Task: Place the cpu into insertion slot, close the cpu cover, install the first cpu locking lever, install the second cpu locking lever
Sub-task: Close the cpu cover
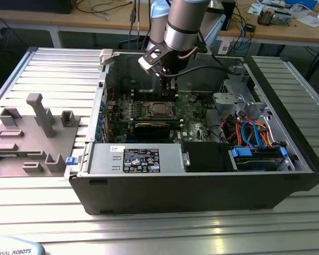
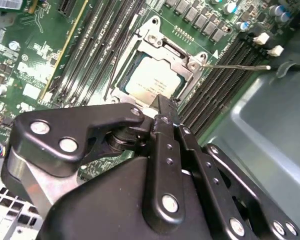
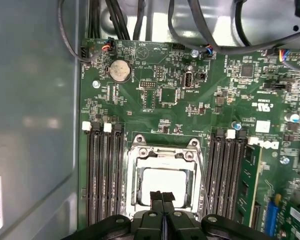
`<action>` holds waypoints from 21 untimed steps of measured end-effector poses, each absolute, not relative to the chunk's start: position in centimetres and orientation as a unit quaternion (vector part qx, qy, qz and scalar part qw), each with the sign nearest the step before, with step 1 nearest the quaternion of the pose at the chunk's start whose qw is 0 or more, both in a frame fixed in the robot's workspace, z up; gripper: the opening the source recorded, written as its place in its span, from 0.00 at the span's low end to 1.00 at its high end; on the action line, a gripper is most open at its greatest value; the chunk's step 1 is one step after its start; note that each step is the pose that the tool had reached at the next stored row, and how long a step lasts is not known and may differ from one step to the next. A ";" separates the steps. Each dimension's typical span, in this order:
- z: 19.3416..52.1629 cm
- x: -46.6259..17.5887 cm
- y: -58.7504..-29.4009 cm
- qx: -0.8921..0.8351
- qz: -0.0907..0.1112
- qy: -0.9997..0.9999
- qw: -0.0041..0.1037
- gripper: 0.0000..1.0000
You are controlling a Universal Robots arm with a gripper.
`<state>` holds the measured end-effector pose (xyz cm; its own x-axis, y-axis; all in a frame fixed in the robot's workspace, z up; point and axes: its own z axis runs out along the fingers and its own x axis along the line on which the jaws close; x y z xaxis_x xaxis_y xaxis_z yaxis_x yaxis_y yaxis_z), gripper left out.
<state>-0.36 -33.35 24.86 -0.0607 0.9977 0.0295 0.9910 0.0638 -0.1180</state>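
Beside the memory slots (image 3: 102,175), the cpu (image 3: 162,182) lies in the insertion slot (image 1: 158,109), the cpu cover (image 3: 162,151) down over it. The pincer (image 3: 162,196) — tips together — hovers at the slot's edge; the lever (image 2: 235,66) probably needs a steady sideways push.

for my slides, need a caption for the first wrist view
Shut gripper poised above the cpu, seated beneath the lowered cpu cover.

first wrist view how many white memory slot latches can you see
4. Two latches sit on the memory slot bank by the grey case wall, two on the bank across the cpu, all at the ends facing the coin cell battery. Far-end latches may be hidden.
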 end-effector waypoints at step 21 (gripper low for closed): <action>24.9 -0.4 -33.3 -0.684 0.003 -0.729 0.020 0.11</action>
<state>-0.36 -33.35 24.88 -0.0630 0.9977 0.0242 0.9975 0.0638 -0.0318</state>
